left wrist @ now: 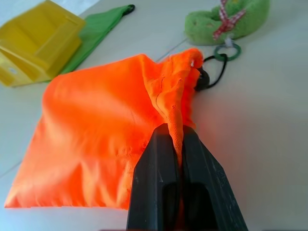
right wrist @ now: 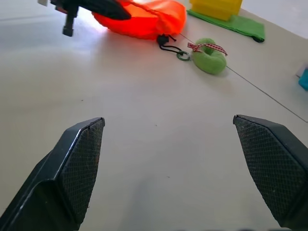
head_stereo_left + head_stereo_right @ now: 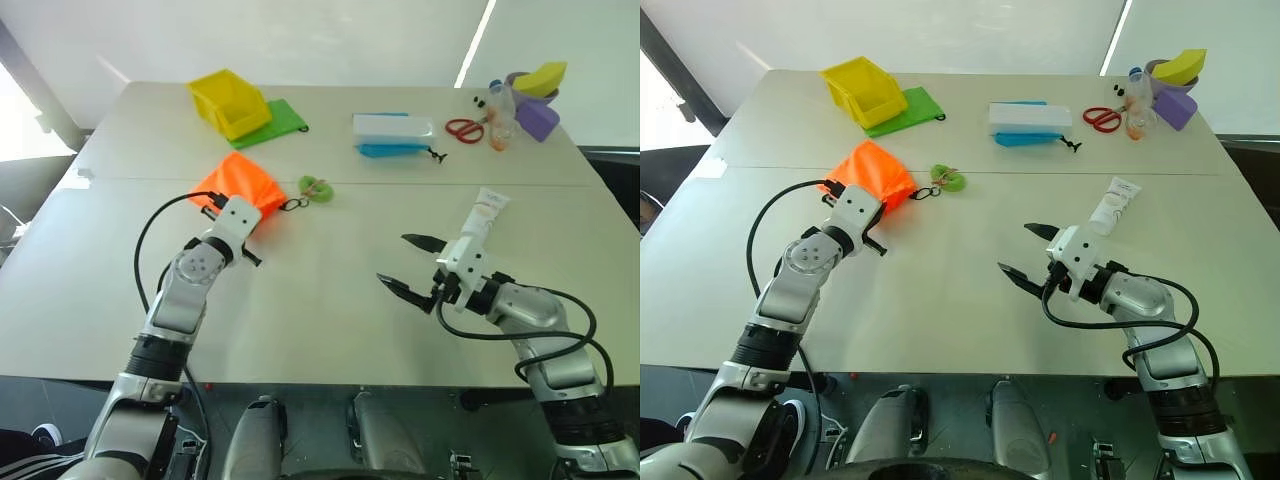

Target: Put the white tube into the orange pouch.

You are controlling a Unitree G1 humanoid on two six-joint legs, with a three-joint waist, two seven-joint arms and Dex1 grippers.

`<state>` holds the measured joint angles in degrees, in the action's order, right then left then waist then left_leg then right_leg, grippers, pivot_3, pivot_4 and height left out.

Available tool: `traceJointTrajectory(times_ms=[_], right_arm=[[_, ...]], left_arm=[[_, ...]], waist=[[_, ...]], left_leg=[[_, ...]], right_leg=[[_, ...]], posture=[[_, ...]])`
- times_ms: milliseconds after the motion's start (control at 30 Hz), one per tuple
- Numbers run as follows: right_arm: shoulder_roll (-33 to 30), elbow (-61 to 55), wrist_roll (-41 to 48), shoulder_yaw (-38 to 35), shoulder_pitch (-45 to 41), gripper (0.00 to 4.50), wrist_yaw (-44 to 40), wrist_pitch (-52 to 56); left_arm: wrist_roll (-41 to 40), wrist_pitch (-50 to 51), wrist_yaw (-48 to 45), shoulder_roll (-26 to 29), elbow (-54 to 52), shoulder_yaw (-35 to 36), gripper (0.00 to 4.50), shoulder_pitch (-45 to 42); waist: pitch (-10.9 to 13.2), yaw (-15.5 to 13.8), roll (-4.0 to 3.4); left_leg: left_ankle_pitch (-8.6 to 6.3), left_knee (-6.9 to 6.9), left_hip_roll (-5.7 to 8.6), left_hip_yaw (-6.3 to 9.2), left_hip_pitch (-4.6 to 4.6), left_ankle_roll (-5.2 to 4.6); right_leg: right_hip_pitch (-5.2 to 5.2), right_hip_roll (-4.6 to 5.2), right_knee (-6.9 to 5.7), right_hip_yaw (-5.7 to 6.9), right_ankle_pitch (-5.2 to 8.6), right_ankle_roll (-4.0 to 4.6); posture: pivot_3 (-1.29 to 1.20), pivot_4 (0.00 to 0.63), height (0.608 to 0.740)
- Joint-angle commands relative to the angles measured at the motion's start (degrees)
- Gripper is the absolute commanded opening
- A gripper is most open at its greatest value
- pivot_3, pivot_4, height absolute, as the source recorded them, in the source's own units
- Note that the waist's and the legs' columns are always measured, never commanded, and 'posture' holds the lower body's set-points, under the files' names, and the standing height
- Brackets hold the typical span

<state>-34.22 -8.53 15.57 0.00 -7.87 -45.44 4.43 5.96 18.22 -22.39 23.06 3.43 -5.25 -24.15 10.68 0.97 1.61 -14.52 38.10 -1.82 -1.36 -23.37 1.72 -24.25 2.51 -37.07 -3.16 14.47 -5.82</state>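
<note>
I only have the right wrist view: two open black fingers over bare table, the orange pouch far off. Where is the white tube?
Observer: The white tube lies on the table just beyond the right gripper, untouched.
Operator: Is the pouch held?
Observer: Yes. The left gripper is shut on a fold of the orange pouch near its gathered mouth.
Operator: Anything else near the tube?
Observer: Red scissors lie farther back on the table.

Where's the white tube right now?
In the left eye view the white tube lies on the table's right side, just beyond the open right gripper, untouched and well apart from the orange pouch.
</note>
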Motion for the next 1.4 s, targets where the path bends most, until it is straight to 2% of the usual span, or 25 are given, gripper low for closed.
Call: traceJointTrajectory(times_ms=[33, 433, 533, 767, 867, 967, 1133, 1233, 1400], right_arm=[[-0.5, 0.8, -0.4, -2.8, -1.3, 4.50, 0.7, -2.3], [-1.3, 8.4, -2.8, -5.6, -4.3, 4.50, 2.4, -5.6], [-1.9, 12.8, -5.4, -6.3, -6.0, 4.50, 5.9, -3.0], [-0.4, 13.5, -2.9, -11.2, -9.2, 4.50, 11.5, 3.5], [-0.4, 15.9, -6.4, -12.1, -13.2, 4.50, 20.4, 13.6], [1.8, 16.6, -5.2, -14.9, -17.1, 4.50, 28.3, 25.6], [6.3, 14.6, -0.8, -17.9, -20.7, 4.50, 32.4, 37.6], [7.8, 15.2, -0.1, -19.3, -22.5, 4.50, 34.9, 41.1], [7.0, 17.1, -2.3, -17.7, -23.2, 4.50, 36.9, 43.5]], left_arm=[[-3.2, 3.1, -4.5, 3.6, -9.3, 3.1, 0.02, 3.6], [-9.9, 8.9, -13.6, 10.3, -23.2, 4.5, 0.02, 12.3], [-9.2, 7.1, -13.9, 10.6, -23.4, 3.0, 0.02, 13.5], [-8.5, 4.4, -13.2, 9.6, -21.9, 2.0, 0.02, 12.8], [-7.0, 2.8, -11.3, 8.6, -19.4, 1.3, 0.02, 11.3], [-7.4, 2.3, -10.8, 7.1, -18.1, 1.3, 0.02, 10.6], [-7.7, 2.0, -11.0, 6.3, -17.7, 1.1, 0.02, 9.9], [-7.5, 1.8, -10.9, 6.1, -17.5, 1.2, 0.02, 9.8], [-7.6, 1.7, -10.5, 5.7, -17.9, 1.3, 0.02, 10.0]], waist=[[0.0, 0.2, 0.00], [0.0, 0.0, 0.00], [0.0, 0.0, 0.00], [0.0, 0.0, 0.00], [0.0, 0.1, 0.00], [0.0, 0.1, -0.01], [0.0, 0.2, -0.02], [0.0, 0.1, -0.02], [0.0, 0.2, -0.02]], left_leg=[[0.00, 0.00, -0.02, -0.01, 0.00, 0.00], [0.00, 0.00, -0.01, -0.04, 0.00, 0.01], [0.00, -0.02, -0.02, -0.03, 0.02, 0.00], [0.02, 0.02, -0.01, -0.04, 0.02, 0.01], [0.02, 0.01, -0.01, -0.04, 0.01, 0.01], [0.02, 0.02, -0.01, -0.05, 0.03, 0.01], [0.02, -0.04, -0.02, -0.03, -0.01, 0.01], [0.02, -0.07, -0.02, -0.04, -0.03, 0.01], [0.02, -0.06, -0.01, -0.06, -0.03, 0.01]], right_leg=[[0.00, -0.01, 0.00, 0.00, 0.00, 0.00], [0.01, 0.06, 0.02, -0.01, 0.10, 0.18], [0.00, 0.05, 0.00, -0.01, 0.10, 0.19], [0.00, 0.05, 0.00, -0.03, 0.08, 0.24], [0.00, 0.05, 0.00, -0.02, 0.08, 0.23], [-0.01, 0.05, -0.02, -0.05, 0.06, 0.27], [-0.06, 0.02, -0.01, -0.03, 0.01, 0.16], [-0.08, 0.03, -0.01, -0.03, -0.03, 0.09], [-0.08, 0.05, 0.01, -0.04, -0.02, 0.11]], posture=[[0.00, 0.150, 0.740], [0.00, 0.150, 0.740], [0.00, 0.150, 0.740], [0.00, 0.150, 0.740], [0.00, 0.150, 0.740], [0.00, 0.150, 0.740], [0.00, 0.150, 0.740], [0.00, 0.150, 0.740], [0.00, 0.150, 0.740]])
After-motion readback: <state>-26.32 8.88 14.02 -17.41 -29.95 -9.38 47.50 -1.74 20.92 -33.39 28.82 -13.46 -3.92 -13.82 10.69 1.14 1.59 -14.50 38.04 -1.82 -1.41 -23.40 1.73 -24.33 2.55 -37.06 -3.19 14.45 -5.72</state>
